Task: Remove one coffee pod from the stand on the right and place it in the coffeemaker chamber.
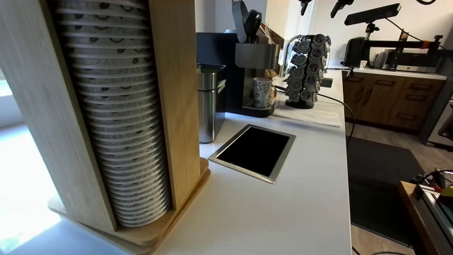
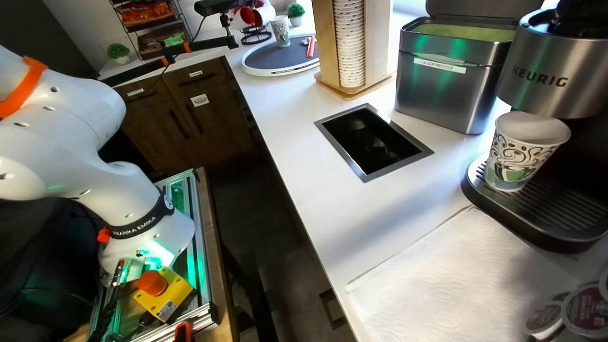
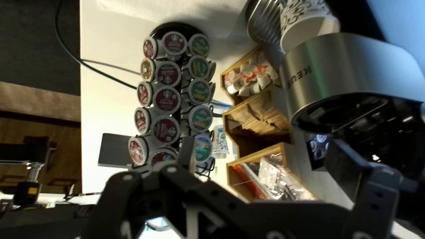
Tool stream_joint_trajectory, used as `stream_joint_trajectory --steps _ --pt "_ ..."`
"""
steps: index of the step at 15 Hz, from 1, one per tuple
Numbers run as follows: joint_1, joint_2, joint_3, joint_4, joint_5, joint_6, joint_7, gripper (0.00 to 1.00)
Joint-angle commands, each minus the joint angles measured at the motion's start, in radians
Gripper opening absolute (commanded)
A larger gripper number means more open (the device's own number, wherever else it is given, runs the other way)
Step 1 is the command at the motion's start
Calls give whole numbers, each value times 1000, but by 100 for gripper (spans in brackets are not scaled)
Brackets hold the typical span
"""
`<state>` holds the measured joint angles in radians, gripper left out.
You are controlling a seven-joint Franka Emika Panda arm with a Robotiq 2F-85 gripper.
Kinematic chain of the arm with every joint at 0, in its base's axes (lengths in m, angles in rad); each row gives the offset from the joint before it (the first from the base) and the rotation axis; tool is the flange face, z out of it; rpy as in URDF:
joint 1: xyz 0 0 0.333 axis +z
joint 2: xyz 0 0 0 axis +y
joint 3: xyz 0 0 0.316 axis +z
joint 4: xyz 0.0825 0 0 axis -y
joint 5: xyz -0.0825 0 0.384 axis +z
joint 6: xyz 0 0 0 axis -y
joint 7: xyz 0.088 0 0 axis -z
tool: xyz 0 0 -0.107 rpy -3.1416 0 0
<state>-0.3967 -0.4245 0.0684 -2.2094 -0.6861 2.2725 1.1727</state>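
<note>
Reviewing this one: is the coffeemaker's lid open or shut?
Open: in an exterior view, the lid stands raised above the coffeemaker rather than lying flat on it.

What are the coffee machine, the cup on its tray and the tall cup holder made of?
The coffee machine looks like satin metal in front, from its silvery shine, though coated plastic is possible. The cup is probably matte paper: white inside, with printed swirls outside. The tall cup holder looks like smooth wood, because its brown boards show faint grain.
</note>
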Motion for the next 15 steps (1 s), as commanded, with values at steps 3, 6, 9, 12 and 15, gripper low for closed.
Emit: stream_joint_trajectory --steps 3,6,9,12,15 --pt "8 36 -109 11 -60 -12 41 100" --pt "25 69 -184 15 -8 30 -9 100" --pt "25 112 -239 24 0 116 -46 100" --pt "18 161 -284 40 8 234 -103 100" --pt "6 211 -310 70 9 320 -158 100"
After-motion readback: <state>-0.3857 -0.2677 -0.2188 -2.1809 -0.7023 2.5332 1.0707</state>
